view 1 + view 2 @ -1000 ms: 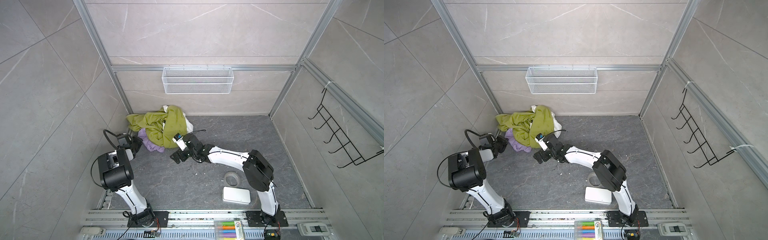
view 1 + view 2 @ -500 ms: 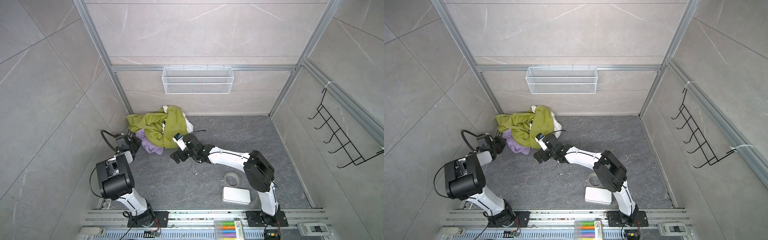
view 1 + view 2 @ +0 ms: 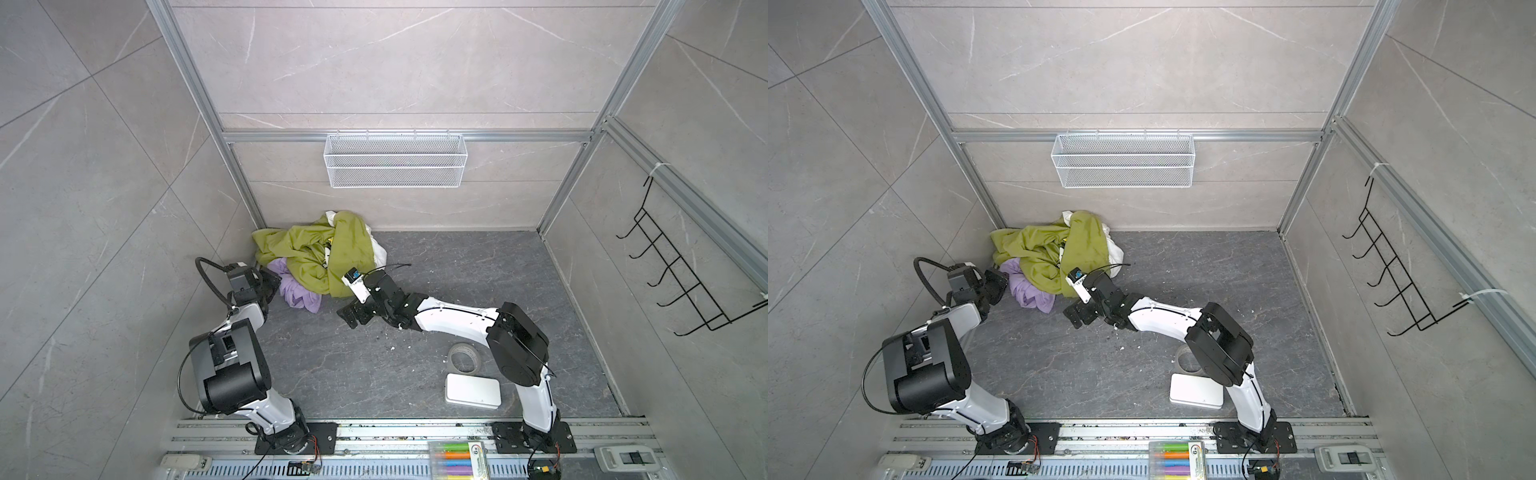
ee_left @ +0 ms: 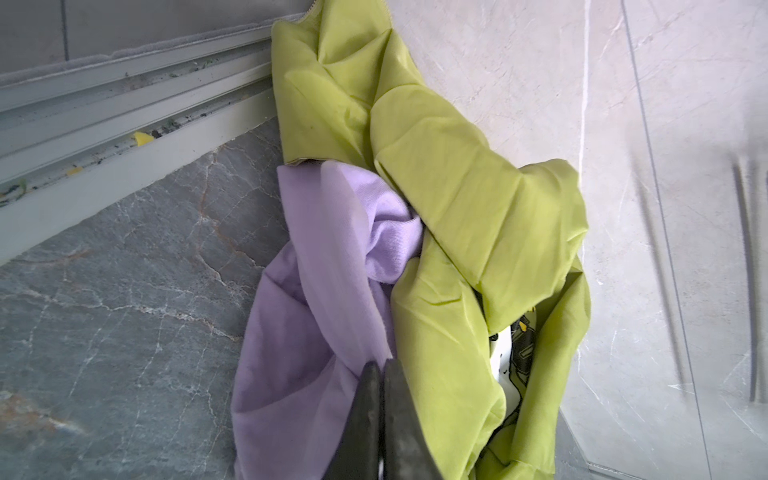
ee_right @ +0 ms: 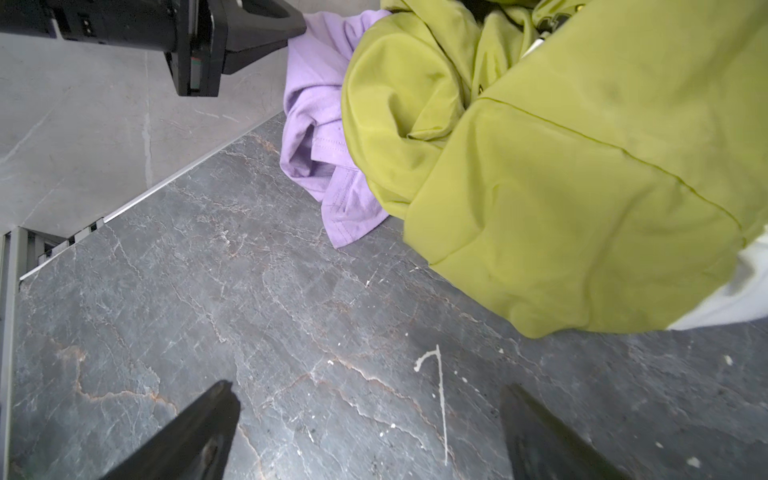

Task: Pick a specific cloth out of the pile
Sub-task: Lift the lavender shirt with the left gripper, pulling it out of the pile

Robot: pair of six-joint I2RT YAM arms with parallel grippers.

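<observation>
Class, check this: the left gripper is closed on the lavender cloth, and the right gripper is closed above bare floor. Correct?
Not quite. The right gripper is open, jaws wide apart above bare floor, as the right wrist view shows. The left gripper is indeed closed on the lavender cloth.

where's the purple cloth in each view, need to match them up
top view: purple cloth at the lower left edge of the green fabric, next to the left gripper.
top view: same place.
left wrist: between the floor and the green fabric, running to the shut left gripper.
right wrist: tucked under the green fabric.
shared landmark: the green fabric overlapping it.
</observation>
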